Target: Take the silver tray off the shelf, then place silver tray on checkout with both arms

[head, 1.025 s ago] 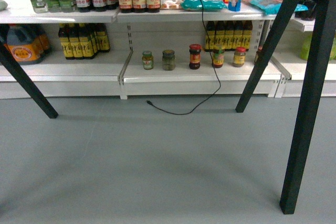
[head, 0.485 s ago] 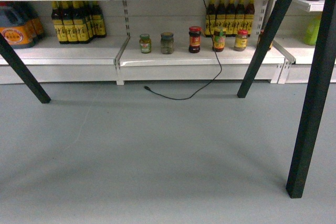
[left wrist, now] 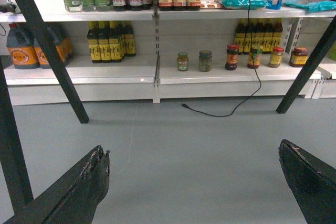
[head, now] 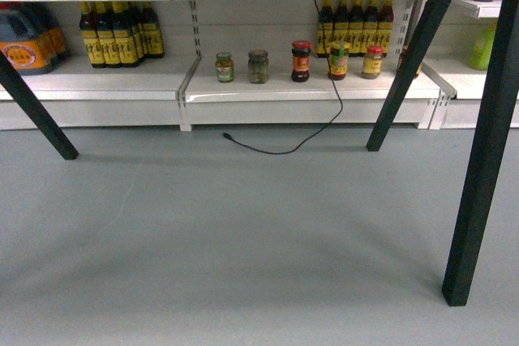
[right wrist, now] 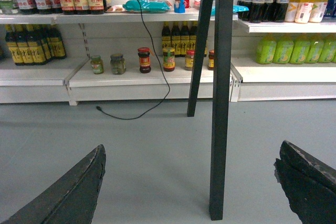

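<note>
We look low across a grey floor [head: 243, 241] toward white store shelves [head: 105, 83] stocked with soy sauce bottles [head: 113, 34], a large oil jug [head: 20, 46] and a short row of small jars [head: 259, 66], with the slanted black legs [head: 478, 168] of the table rising out of frame. The tabletop itself, our checkout, is cut off above every view. A black cable [head: 324, 111] hangs down past the shelves and trails onto the floor.

The silver tray is nowhere in these views; we cannot tell which shelf board carries it. Going by the task alone, we judge it a stiff, light, smooth metal sheet, far too wide for one gripper and likely to slip or tip unless we take its low rim at two opposite short edges and keep it level.

Our left gripper [left wrist: 194, 182] is spread wide and carries nothing, its two dark fingers [left wrist: 84, 187] framing bare floor at the bottom corners of its wrist view. Our right gripper [right wrist: 191, 182] is likewise parted and unloaded. Neither arm appears in the head view. Labels on the bottles and jars are too small to read.
</note>
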Robot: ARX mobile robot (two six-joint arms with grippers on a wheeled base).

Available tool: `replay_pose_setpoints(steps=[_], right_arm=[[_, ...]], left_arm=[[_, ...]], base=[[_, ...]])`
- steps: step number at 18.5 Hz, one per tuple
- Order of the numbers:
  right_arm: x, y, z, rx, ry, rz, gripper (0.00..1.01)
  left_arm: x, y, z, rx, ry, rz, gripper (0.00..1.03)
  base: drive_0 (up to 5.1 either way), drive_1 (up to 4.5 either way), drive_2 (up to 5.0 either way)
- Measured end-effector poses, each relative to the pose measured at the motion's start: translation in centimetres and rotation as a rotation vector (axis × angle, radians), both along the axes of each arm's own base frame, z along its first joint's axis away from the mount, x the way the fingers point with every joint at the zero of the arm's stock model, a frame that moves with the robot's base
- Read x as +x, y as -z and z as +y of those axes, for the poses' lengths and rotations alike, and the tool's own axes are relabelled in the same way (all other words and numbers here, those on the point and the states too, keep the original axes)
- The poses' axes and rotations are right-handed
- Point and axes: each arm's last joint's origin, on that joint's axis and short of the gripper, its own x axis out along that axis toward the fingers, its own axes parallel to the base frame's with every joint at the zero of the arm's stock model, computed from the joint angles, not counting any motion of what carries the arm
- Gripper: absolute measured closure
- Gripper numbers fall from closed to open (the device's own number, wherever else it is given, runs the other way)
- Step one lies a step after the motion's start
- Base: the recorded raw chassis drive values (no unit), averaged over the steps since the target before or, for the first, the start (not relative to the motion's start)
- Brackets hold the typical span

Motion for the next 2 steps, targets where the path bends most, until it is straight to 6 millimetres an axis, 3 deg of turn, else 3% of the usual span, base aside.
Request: replay_pose_setpoints(steps=[2], right_arm=[[0.00, 0.00, 0.00, 0.000, 0.000, 0.000, 0.03]], left_arm=[[0.00, 0.00, 0.00, 0.000, 0.000, 0.000, 0.05]], base=[[0.0, 0.00, 0.0]])
